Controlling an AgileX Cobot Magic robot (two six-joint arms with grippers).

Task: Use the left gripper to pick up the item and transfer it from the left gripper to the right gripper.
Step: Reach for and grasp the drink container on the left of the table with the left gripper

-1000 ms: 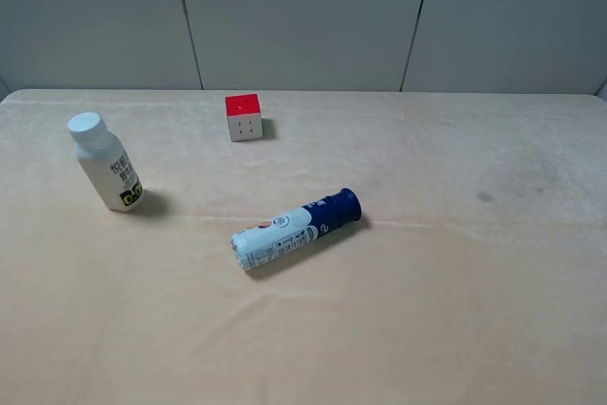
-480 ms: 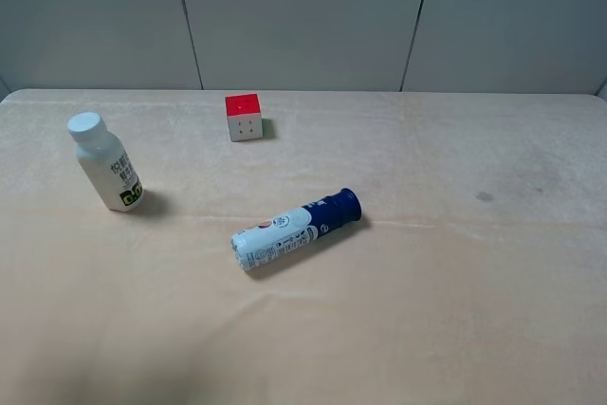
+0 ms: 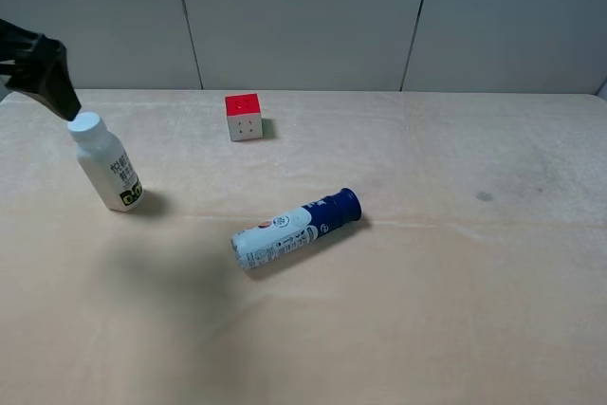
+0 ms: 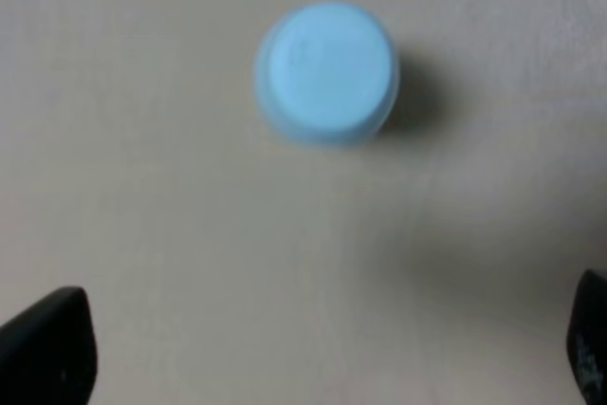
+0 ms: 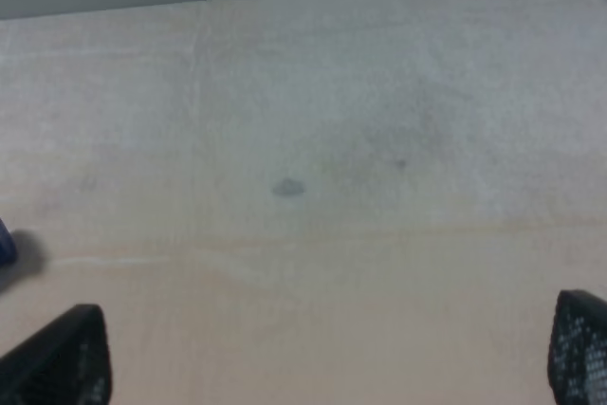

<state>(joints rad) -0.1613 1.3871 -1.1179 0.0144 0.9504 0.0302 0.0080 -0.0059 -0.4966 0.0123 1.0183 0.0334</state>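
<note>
The item, a small white bottle with a light blue cap and a green-and-black band, stands upright on the table at the left. My left gripper hangs above and just behind its cap, partly cut off by the frame edge. In the left wrist view I look straight down on the cap. The left gripper is open and empty, its fingertips far apart and to one side of the cap. My right gripper is open and empty over bare table; it does not show in the exterior view.
A blue-and-white tube lies on its side at the table's middle. A red-topped cube sits at the back. A small dark stain marks the right side. A grey panelled wall runs behind the table.
My left gripper has come into the exterior view at the upper left, above the bottle, and a soft shadow now falls on the table. The bottle, tube and cube have not moved.
</note>
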